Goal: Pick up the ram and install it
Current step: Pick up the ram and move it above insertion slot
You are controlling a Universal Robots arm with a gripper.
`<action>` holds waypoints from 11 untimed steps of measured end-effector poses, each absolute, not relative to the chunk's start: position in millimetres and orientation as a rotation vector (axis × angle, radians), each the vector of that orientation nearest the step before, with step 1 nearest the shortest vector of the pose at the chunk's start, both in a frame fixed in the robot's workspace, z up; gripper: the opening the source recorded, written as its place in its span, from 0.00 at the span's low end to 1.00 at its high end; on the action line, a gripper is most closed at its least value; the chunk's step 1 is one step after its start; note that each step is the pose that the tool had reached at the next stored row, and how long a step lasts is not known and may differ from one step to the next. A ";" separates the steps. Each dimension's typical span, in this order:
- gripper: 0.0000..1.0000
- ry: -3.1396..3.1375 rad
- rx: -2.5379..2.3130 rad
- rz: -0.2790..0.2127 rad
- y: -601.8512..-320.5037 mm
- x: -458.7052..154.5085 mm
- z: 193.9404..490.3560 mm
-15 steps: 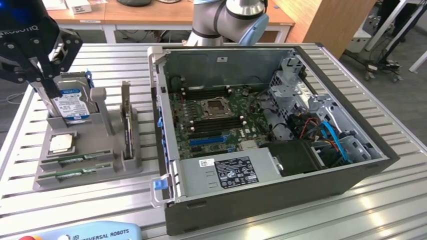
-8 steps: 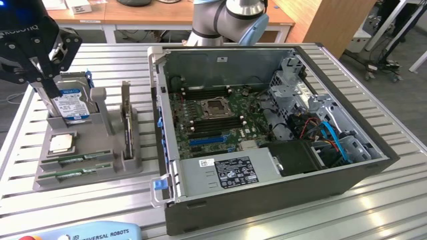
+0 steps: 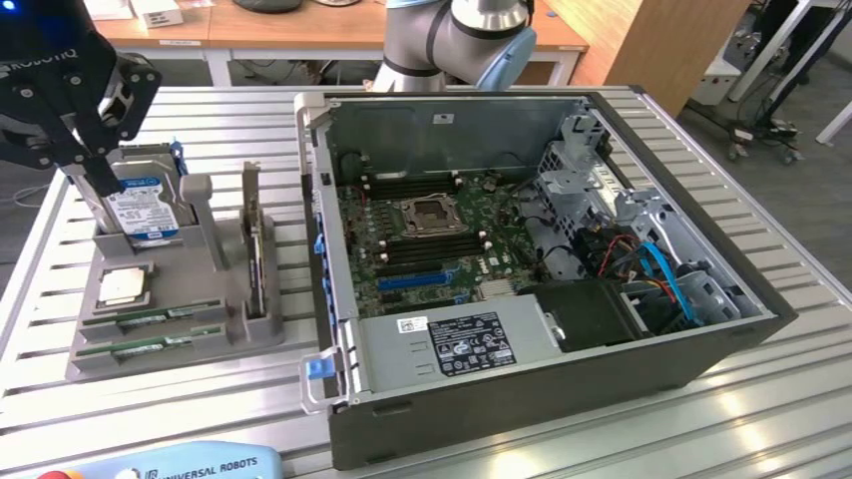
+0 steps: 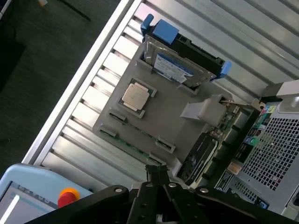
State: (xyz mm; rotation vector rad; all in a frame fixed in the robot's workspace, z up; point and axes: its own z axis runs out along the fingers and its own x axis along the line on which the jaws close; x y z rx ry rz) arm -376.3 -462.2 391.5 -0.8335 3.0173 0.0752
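Ram (image 3: 158, 317) lying in grey holder (image 3: 203, 271), pincer (image 3: 91, 195) closed, empty, above it

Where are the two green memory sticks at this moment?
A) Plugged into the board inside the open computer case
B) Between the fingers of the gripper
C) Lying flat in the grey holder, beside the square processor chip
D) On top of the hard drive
C: both memory sticks lie flat in slots of the grey holder, next to the processor chip, while the gripper is shut with nothing in it.
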 end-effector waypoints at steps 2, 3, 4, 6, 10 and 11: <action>0.10 3.009 -0.864 0.075 -462.2 -376.3 391.5; 0.10 3.004 -0.882 0.075 -462.2 -376.3 391.5; 0.10 3.000 -0.899 0.075 -462.1 -376.3 391.5; 0.10 2.990 -0.933 0.075 -462.2 -376.3 391.5; 0.10 2.971 -0.995 0.075 -462.2 -376.3 391.5; 0.10 2.966 -1.011 0.075 -462.2 -376.3 391.5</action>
